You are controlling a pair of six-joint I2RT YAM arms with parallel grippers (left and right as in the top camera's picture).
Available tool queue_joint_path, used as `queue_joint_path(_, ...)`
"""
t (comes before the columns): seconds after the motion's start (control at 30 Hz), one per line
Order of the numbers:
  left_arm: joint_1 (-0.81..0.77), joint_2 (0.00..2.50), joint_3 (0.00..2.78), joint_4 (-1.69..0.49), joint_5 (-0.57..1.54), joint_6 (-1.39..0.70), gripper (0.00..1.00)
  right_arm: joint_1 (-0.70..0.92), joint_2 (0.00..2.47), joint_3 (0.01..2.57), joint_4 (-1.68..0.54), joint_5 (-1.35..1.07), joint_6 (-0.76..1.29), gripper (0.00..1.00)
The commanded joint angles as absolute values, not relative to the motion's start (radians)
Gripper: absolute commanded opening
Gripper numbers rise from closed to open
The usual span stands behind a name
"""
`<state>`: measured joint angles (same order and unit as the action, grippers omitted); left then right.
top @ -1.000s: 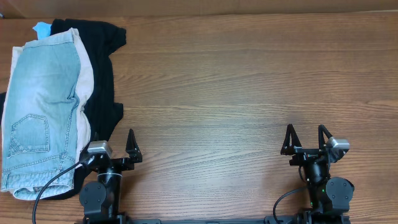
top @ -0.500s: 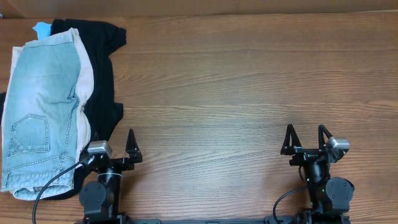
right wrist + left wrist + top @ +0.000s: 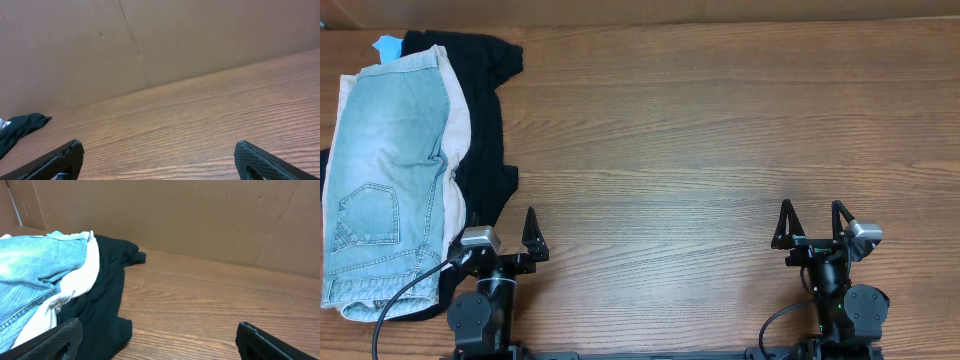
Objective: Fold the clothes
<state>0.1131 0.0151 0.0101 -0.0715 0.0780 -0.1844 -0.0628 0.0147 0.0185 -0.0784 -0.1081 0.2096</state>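
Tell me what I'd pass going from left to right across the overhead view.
Denim shorts → cream garment showing along their right edge → black garment → bare stretch of wooden table → right gripper.

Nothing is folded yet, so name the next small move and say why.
Probably reach the left gripper forward-left to the denim shorts: its jaws are open and empty, it is the nearer arm, and the shorts lie untouched atop the beige garment and black garment.
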Motion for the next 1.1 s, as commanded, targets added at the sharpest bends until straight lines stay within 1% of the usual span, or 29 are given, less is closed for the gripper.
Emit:
queue_joint_path(0.0, 0.119, 0.005, 0.005, -0.072, 0.071, -0.191, 1.0, -0.058, 0.003, 0.008, -0.074, -0.113, 0.212, 1.0)
queue_joint_path(1.07, 0.119, 0.005, 0.005, -0.072, 0.056, -0.18, 1.0, -0.058, 0.003, 0.008, -0.073, -0.113, 0.213, 1.0)
